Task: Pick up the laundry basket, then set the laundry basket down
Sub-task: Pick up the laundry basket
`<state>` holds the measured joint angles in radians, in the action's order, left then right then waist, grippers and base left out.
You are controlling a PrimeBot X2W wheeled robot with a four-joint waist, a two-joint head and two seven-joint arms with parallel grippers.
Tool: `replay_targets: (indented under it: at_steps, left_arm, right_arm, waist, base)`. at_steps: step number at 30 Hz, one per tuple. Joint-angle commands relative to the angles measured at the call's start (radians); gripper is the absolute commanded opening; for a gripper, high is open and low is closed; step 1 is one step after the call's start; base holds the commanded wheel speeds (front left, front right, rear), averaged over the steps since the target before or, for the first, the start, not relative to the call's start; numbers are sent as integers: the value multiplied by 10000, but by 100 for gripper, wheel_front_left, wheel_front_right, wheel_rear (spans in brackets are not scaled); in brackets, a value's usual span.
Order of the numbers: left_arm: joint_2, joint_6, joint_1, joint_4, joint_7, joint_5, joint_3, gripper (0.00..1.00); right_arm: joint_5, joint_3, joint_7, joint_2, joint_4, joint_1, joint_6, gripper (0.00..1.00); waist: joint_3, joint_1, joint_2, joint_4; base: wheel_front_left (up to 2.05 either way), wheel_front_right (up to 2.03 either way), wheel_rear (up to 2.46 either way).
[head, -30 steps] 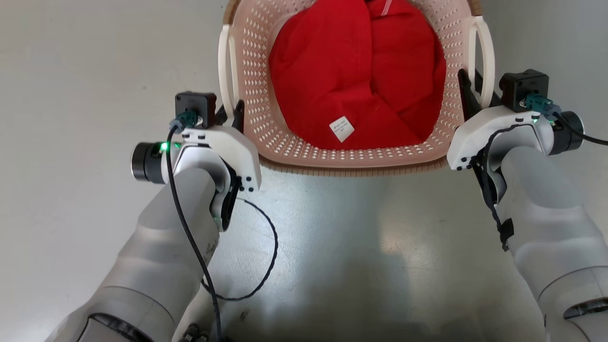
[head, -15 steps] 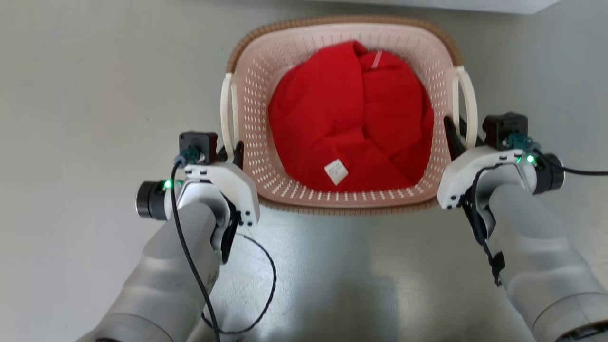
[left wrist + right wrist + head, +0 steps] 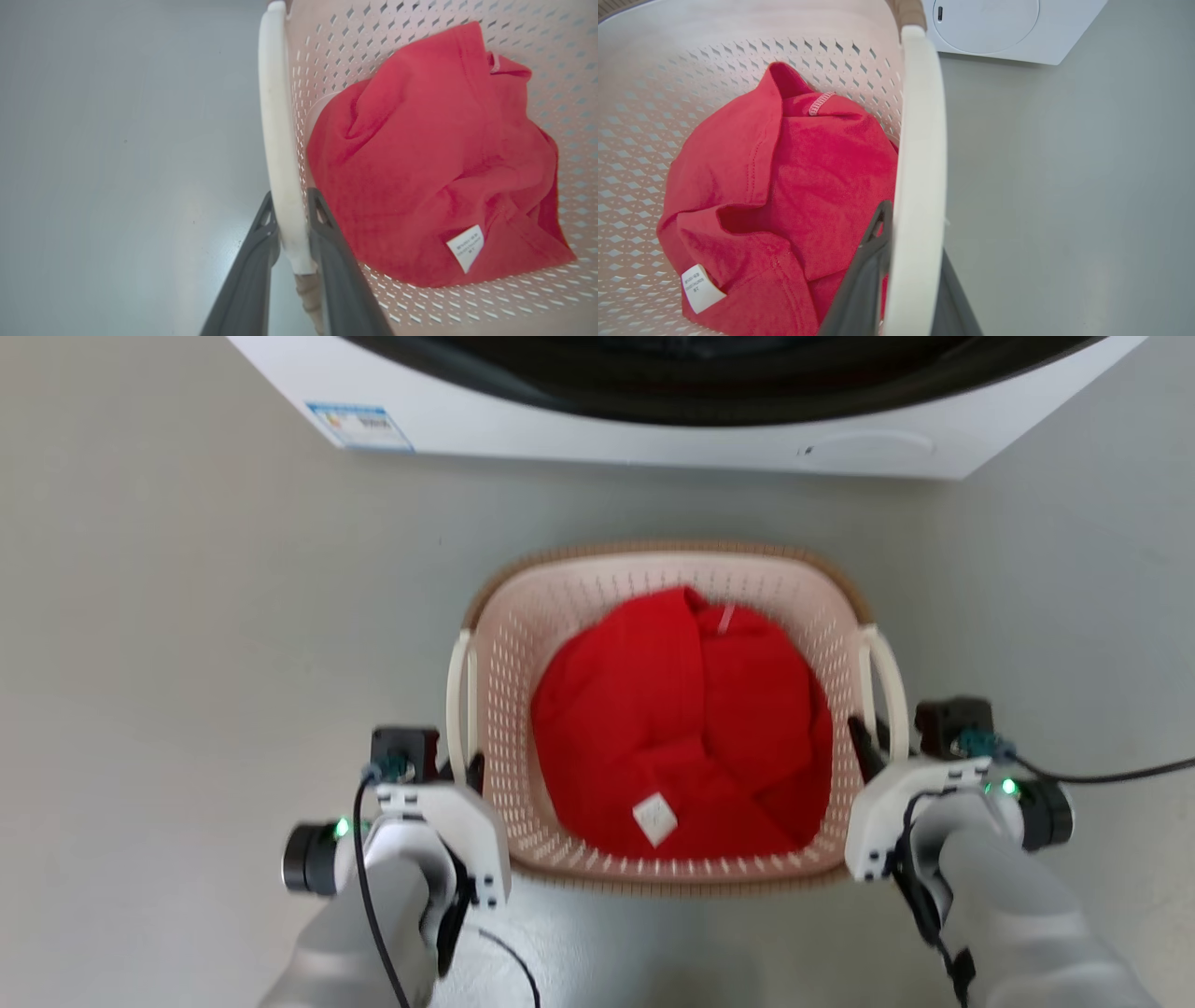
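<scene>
Laundry basket (image 3: 607, 588) of perforated cream plastic holds crumpled red cloth (image 3: 681, 728); left hand (image 3: 464, 767) and right hand (image 3: 873, 742) grip its smooth white handles (image 3: 280, 116).

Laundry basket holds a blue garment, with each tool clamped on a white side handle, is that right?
No: the garment in the laundry basket is red, as the head view shows. The left tool and right tool do clamp the handles.

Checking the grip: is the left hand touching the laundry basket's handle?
Touching. Left wrist view: left hand fingers press both sides of the white handle.
</scene>
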<state>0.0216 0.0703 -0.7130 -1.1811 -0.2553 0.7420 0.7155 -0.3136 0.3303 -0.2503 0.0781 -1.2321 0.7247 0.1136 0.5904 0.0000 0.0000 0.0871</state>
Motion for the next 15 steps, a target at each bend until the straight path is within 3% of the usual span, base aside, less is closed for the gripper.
replay_targets:
  at_steps: [1, 15]
  left_arm:
    - [286, 17, 258, 2, -65, 73, -121, 0]
    - [286, -76, 2195, -276, -31, 816, 783, 0]
  right_arm:
    - [-70, 468, 3, -279, 88, -604, 171, 0]
    - [-1715, 2086, 582, -279, 273, -2475, 171, 0]
  waist:
    - [-464, 0, 0, -80]
    - [-2480, 0, 0, -256]
  base:
    - [0, 0, 0]
    - [0, 0, 0]
